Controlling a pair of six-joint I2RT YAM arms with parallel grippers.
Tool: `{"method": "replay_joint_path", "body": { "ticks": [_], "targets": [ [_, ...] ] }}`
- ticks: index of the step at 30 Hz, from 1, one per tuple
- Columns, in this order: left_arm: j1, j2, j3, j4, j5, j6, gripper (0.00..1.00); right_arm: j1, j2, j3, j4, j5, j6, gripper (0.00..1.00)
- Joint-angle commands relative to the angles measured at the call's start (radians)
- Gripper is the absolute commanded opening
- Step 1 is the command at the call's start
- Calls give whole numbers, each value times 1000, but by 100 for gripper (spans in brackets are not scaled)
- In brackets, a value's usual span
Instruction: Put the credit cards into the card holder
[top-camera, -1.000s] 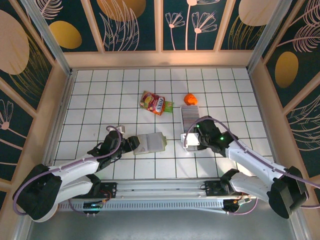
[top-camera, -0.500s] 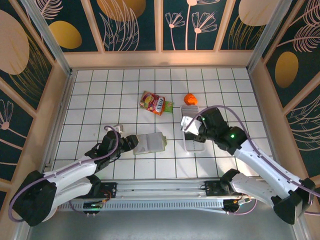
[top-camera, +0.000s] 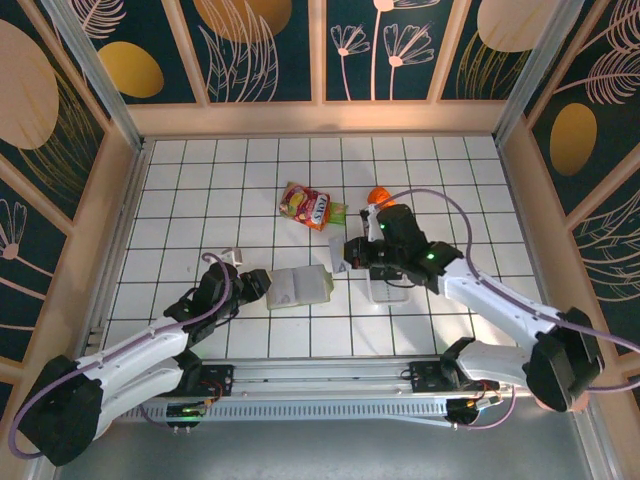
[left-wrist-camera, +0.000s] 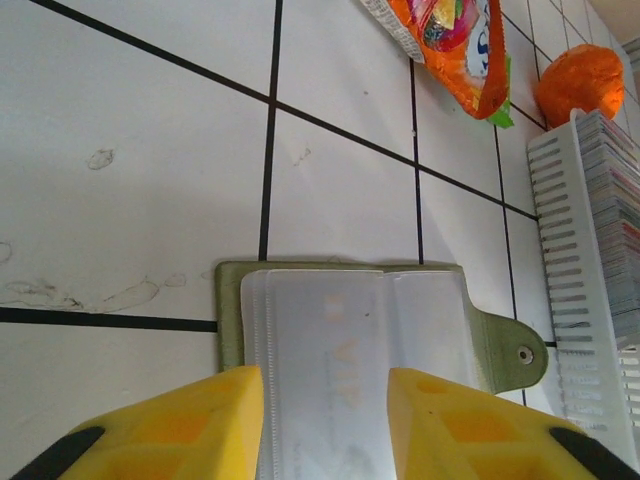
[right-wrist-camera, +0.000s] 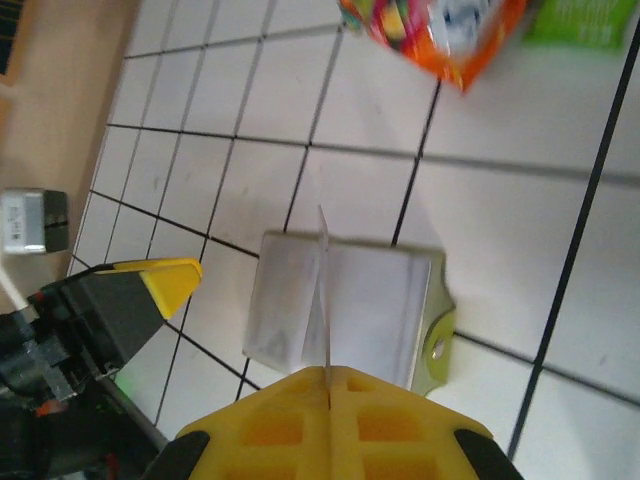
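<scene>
White-tiled worktop (top-camera: 200, 180): slotted tray (left-wrist-camera: 560, 220) of credit cards (left-wrist-camera: 612, 190), partly under right arm (top-camera: 480, 300); open card holder (top-camera: 300, 287) beside it; snack packet (top-camera: 312, 206), orange ball (top-camera: 380, 195) beyond. Left fingers (left-wrist-camera: 190, 430) apart over holder; right fingers (right-wrist-camera: 328, 385) clamp one card (right-wrist-camera: 322, 290) near it.
</scene>
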Motion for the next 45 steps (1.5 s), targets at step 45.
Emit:
{"method": "replay_joint_path", "body": {
  "ticks": [45],
  "targets": [
    [5,188,-30,55,-10,4,0,199,432,-103,606,25,324,0]
  ]
}}
